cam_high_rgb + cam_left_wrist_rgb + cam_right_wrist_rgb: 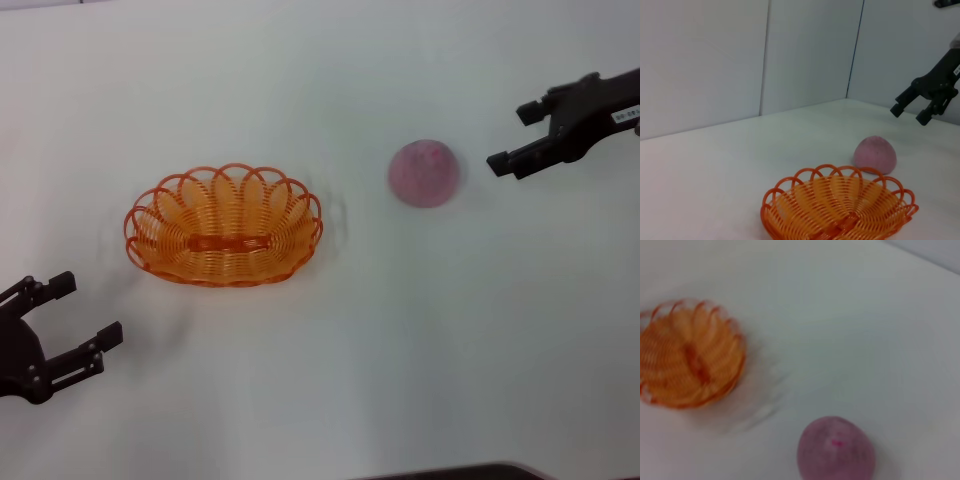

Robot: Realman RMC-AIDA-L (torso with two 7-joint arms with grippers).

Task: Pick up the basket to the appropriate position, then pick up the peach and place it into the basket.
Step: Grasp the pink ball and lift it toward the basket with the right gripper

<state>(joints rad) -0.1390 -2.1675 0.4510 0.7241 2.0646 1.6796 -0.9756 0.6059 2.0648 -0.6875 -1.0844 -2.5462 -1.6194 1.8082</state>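
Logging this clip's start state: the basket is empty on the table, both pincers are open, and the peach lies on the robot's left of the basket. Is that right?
Not quite. The peach lies on the robot's right of the basket, near the right pincer, as the head view shows. The rest holds: the basket is empty on the table, and the left pincer and the right one are both open.

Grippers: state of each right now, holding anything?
Left gripper: jaws open, holding nothing, near the front-left of the basket.
Right gripper: jaws open, holding nothing, just to the right of the peach.
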